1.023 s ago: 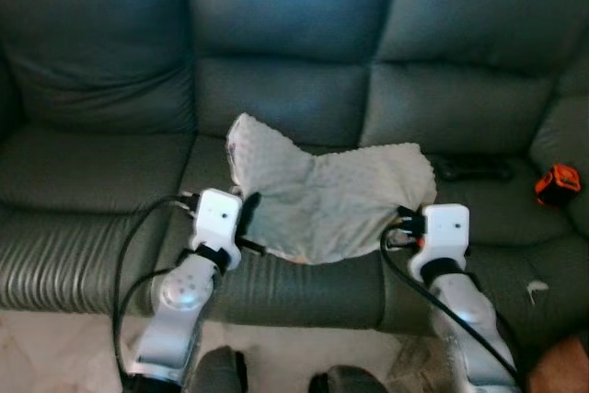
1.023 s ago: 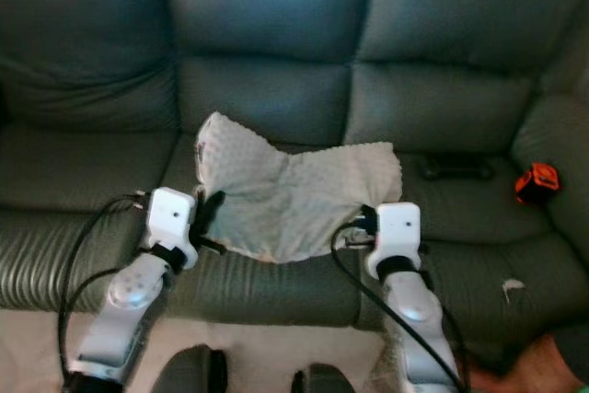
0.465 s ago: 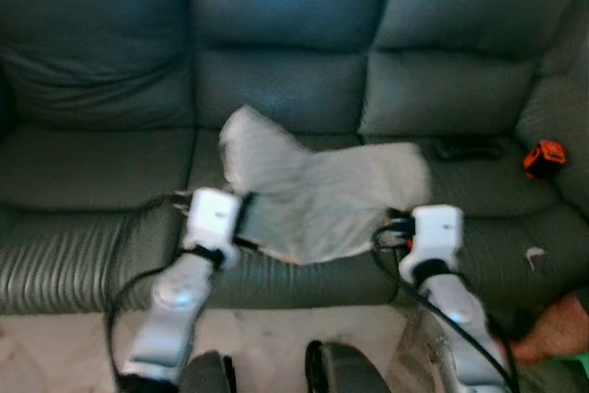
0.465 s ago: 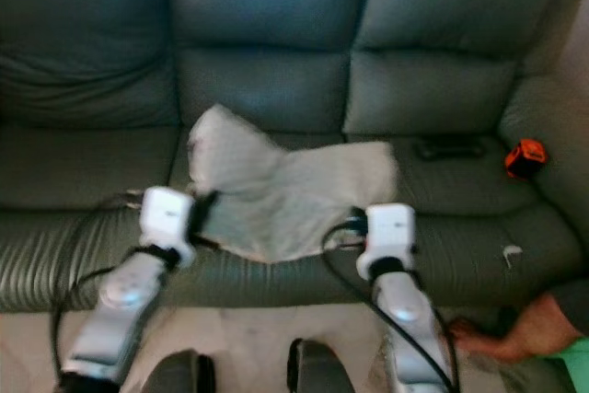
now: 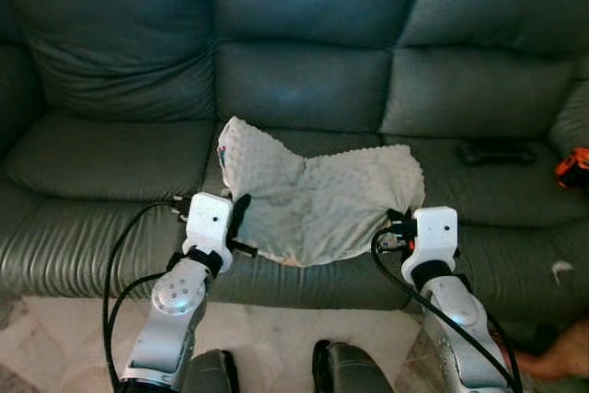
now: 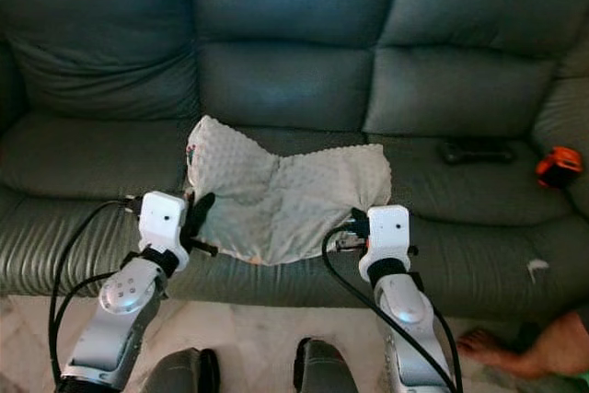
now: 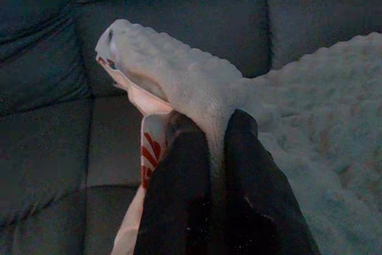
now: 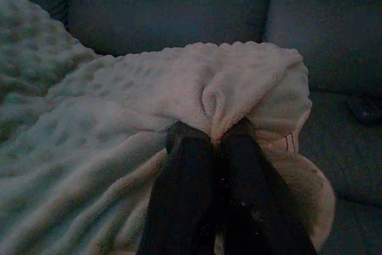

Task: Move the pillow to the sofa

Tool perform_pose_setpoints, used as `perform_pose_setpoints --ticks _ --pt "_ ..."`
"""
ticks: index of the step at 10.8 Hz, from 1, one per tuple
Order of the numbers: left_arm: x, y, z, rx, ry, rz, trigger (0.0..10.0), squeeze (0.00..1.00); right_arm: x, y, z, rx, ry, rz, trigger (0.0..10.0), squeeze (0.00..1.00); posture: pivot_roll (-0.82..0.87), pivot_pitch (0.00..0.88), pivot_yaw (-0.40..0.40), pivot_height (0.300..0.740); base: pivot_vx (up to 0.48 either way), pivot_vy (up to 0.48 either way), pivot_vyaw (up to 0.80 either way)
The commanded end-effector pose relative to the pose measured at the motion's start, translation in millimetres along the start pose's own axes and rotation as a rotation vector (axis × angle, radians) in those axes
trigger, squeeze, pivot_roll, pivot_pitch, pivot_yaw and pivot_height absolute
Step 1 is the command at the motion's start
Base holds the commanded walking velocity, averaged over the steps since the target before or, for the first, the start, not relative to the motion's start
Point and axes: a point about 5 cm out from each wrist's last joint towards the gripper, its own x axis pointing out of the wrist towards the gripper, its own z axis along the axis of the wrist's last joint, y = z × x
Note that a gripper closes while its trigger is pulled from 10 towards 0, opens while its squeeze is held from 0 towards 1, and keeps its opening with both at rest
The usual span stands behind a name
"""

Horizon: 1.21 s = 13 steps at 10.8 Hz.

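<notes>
A pale, bumpy pillow (image 5: 313, 192) hangs in front of the middle seat of the dark green sofa (image 5: 304, 71), sagging between my two arms. My left gripper (image 5: 237, 218) is shut on the pillow's left edge; in the left wrist view its black fingers (image 7: 179, 189) pinch a fold of the pillow (image 7: 179, 85), with a red-printed underside showing. My right gripper (image 5: 398, 225) is shut on the pillow's right corner; in the right wrist view its fingers (image 8: 185, 165) clamp a bunched fold of the pillow (image 8: 221, 97).
A black remote (image 5: 495, 151) lies on the right seat, and an orange and black object (image 5: 574, 170) sits at the far right. A small white scrap (image 5: 559, 267) rests on the seat front. A person's foot (image 6: 488, 345) is on the floor at the lower right.
The camera has swung left and steadied, so the sofa sits further right in view. Both grippers still hold the pillow, which hangs in the air.
</notes>
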Motion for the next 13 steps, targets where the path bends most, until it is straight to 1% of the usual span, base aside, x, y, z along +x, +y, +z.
perform_pose_setpoints --ticks 1,2,3,6,7,10,12,13 --pt "2.0 3.3 4 0.012 -0.02 0.016 10.0 0.0 0.4 -2.5 7 0.001 -0.028 -0.015 10.0 0.0 -0.08 0.166 -0.058 0.74 0.0 0.0 0.0" --pt "3.0 5.9 4 0.018 -0.015 0.027 10.0 0.0 1.0 -3.1 8 0.004 -0.03 -0.018 10.0 0.0 -0.08 0.177 -0.057 0.74 0.0 0.0 0.0" --pt "5.1 11.7 2 0.035 -0.002 0.052 10.0 0.0 1.0 -4.8 10 0.009 -0.04 -0.021 10.0 0.0 -0.08 0.18 -0.053 0.74 0.0 0.0 0.0" --pt "8.8 12.8 5 0.034 -0.009 0.06 10.0 0.0 1.8 -2.6 11 0.015 -0.046 -0.017 10.0 0.0 -0.08 0.182 -0.05 0.74 0.0 0.0 0.0" --pt "9.6 13.1 5 0.036 -0.011 0.061 10.0 0.0 1.9 -1.6 12 0.015 -0.049 -0.014 10.0 0.0 -0.08 0.182 -0.049 0.73 0.0 0.0 0.0" --pt "9.3 10.4 5 0.033 -0.014 0.058 10.0 0.0 3.0 -1.0 12 0.018 -0.051 -0.005 10.0 0.0 -0.08 0.177 -0.051 0.67 0.0 0.0 0.0" --pt "10.8 4.2 13 0.017 -0.055 0.048 10.0 0.0 4.8 0.8 13 0.024 -0.059 0.006 10.0 0.0 -0.08 0.169 -0.053 0.626 0.0 0.0 0.0" --pt "10.9 2.5 15 0.019 -0.063 0.044 10.0 0.0 5.5 1.9 13 0.028 -0.062 0.01 10.0 0.0 -0.08 0.168 -0.053 0.617 0.0 0.0 0.0"
